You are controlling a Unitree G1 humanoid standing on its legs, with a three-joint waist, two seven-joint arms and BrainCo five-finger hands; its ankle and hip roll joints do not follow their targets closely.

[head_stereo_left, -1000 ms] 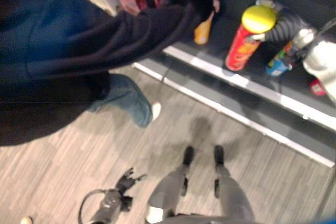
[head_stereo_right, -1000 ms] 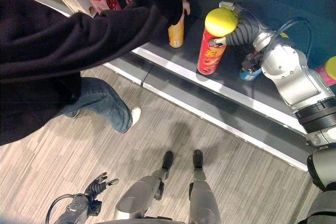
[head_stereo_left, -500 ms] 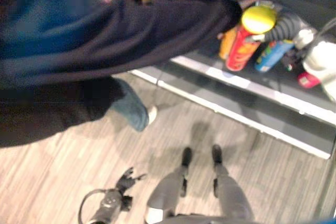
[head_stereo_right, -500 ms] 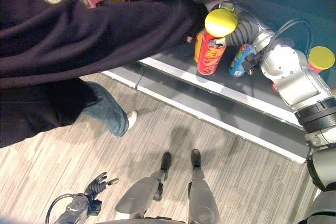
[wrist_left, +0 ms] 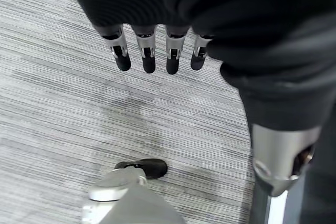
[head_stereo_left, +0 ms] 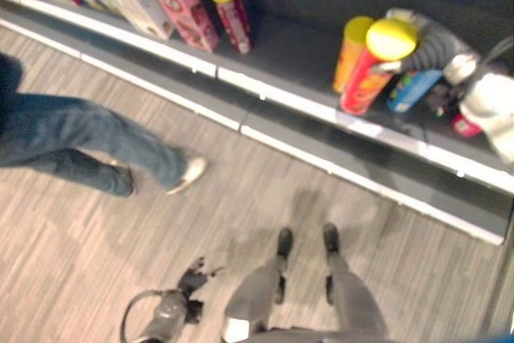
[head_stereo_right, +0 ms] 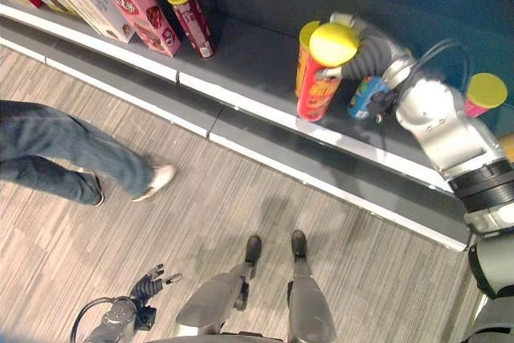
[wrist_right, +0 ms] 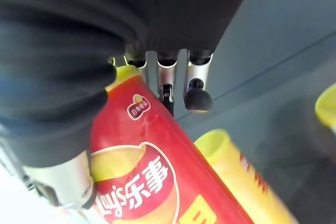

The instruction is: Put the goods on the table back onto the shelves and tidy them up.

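Red canister [head_stereo_right: 320, 79] in right hand [head_stereo_right: 351, 31], five canisters

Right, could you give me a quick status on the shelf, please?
Right hand shut on red tube, base off shelf. Left hand open, idle over floor. Orange tube tight behind it; person's legs off left.

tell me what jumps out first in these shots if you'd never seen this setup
The red canister with the yellow lid stands out most: it is held up above the dark shelf with the robot's right hand curled round its top, an orange canister close behind it. Next, a person's legs in jeans on the wood-look floor at the left, and the left hand hanging open low over the floor.
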